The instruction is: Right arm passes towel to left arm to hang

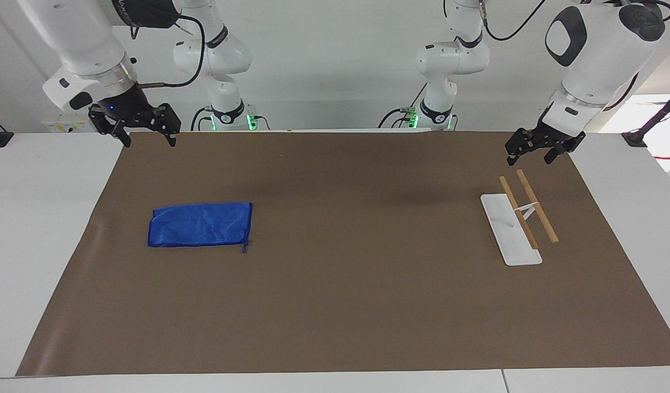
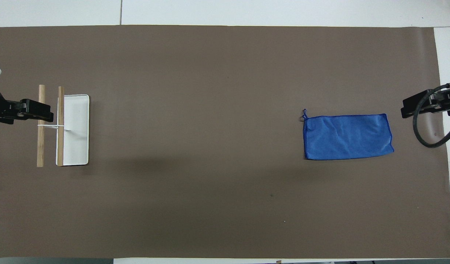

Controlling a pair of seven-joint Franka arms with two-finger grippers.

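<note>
Covering most of the white bench (image 1: 51,229) is a brown mat (image 1: 345,284) that runs almost edge to edge, with bare white strips at both ends. Right arm (image 1: 83,43) hangs raised over the middle of the mat's width at its own end of the bench; right gripper (image 1: 143,136) points down, fingers spread wide, holding nothing. Left arm (image 1: 597,49) is raised the same way over the other end; left gripper (image 1: 531,153) is tilted down, fingers apart and empty, over the mat by the rack. In the overhead view only the tips show: left gripper (image 2: 26,112) overlaps the outer rod, right gripper (image 2: 426,104) sits at the mat edge with its cable looping below. Towel (image 1: 201,225) lies flat on the mat toward the right arm's end of the bench, slightly nearer the robots than the right gripper's spot, well apart from both grippers; it is folded to a neat rectangle with mild creases. Hanging rack (image 1: 517,218) sits toward the left arm's end: white base plate (image 1: 504,229), thin white bracket and two wooden rods (image 1: 537,213) side by side. Towel cord (image 1: 246,245) dangles from the corner facing mid-bench, away from the robots.
</note>
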